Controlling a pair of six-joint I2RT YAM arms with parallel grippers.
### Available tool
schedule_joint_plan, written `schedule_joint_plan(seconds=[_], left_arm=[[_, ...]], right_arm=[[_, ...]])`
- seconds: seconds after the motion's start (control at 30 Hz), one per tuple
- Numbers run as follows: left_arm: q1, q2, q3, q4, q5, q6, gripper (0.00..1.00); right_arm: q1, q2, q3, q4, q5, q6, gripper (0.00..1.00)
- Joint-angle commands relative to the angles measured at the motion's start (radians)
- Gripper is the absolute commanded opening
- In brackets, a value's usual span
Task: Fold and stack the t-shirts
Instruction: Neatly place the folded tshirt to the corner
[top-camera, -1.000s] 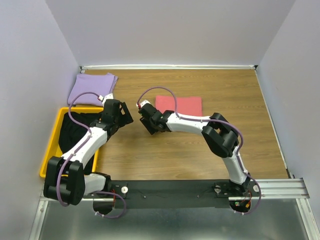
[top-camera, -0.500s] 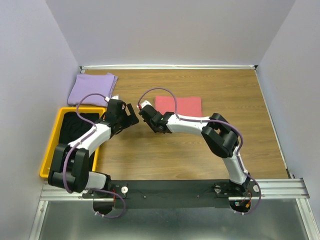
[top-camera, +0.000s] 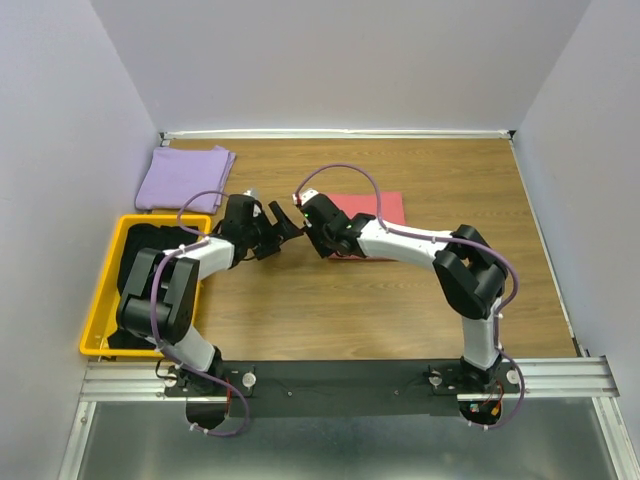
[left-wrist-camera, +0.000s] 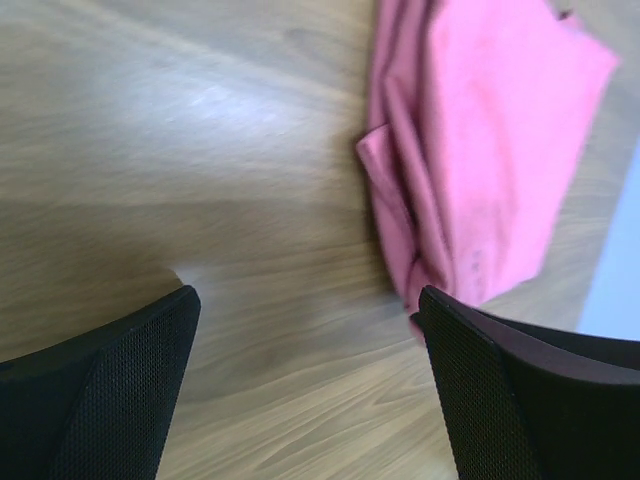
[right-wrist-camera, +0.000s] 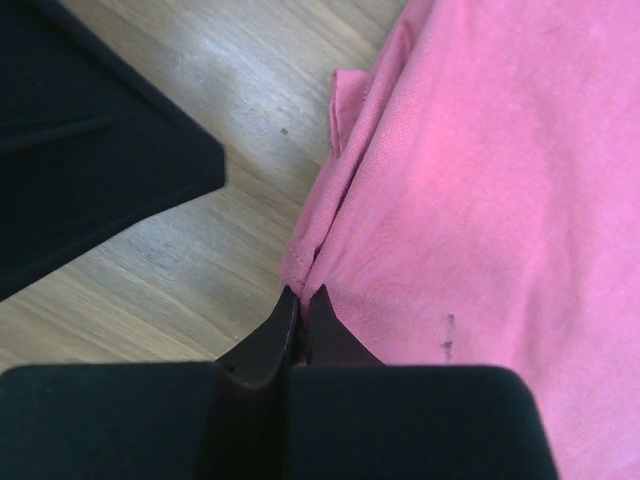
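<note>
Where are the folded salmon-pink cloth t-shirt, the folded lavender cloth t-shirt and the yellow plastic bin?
folded salmon-pink cloth t-shirt (right-wrist-camera: 480, 150), right wrist view, flat top face.
folded lavender cloth t-shirt (top-camera: 182, 178), top external view, middle.
yellow plastic bin (top-camera: 101, 290), top external view, left rim.

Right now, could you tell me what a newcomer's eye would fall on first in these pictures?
The two claws meeting mid-table come first: the right claw is shut, seemingly pinching the left edge of the folded pink shirt, while the left claw gapes wide open just beside it. Next come the yellow bin at the left edge, holding black cloth, and a folded lavender shirt in the far left corner.
</note>
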Motion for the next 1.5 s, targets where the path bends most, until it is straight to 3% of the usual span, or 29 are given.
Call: schedule_joint_plan(seconds=[0.0,0.4,0.63,0.73,0.83,0.93,1.03,1.07,1.13,1.3,1.47], left_arm=[[-0.032,0.043,0.019,0.171,0.084,-0.119,0.98],[-0.121,0.252,0.074,0.346,0.062,-0.291,0.98],[-0.158,0.341,0.134,0.369,0.04,-0.302,0.98],[-0.176,0.346,0.126,0.379,0.015,-0.319,0.93],[-0.181,0.344,0.116,0.389,-0.008,-0.319,0.79],[-0.181,0.335,0.111,0.386,-0.04,-0.293,0.42],[-0.181,0.336,0.126,0.362,-0.059,-0.23,0.12],[-0.181,0.336,0.134,0.351,-0.066,-0.205,0.07],[-0.181,0.34,0.155,0.334,-0.086,-0.13,0.0],[-0.165,0.326,0.261,0.15,-0.196,0.054,0.0],[-0.119,0.3,0.402,-0.067,-0.322,0.335,0.0]], right_arm=[[-0.017,-0.042,-0.027,0.041,-0.059,0.022,0.0],[-0.031,-0.064,-0.044,0.076,-0.134,0.037,0.0],[-0.031,-0.073,-0.061,0.088,-0.159,0.046,0.01],[-0.031,-0.087,-0.072,0.099,-0.157,0.051,0.0],[-0.031,-0.096,-0.081,0.104,-0.159,0.054,0.01],[-0.031,-0.102,-0.092,0.108,-0.163,0.058,0.0],[-0.031,-0.111,-0.099,0.108,-0.165,0.058,0.01],[-0.032,-0.113,-0.099,0.108,-0.165,0.057,0.01],[-0.032,-0.122,-0.101,0.11,-0.17,0.054,0.11],[-0.031,-0.188,-0.144,0.104,-0.144,0.04,0.46],[-0.031,-0.342,-0.245,0.064,-0.093,0.035,0.64]])
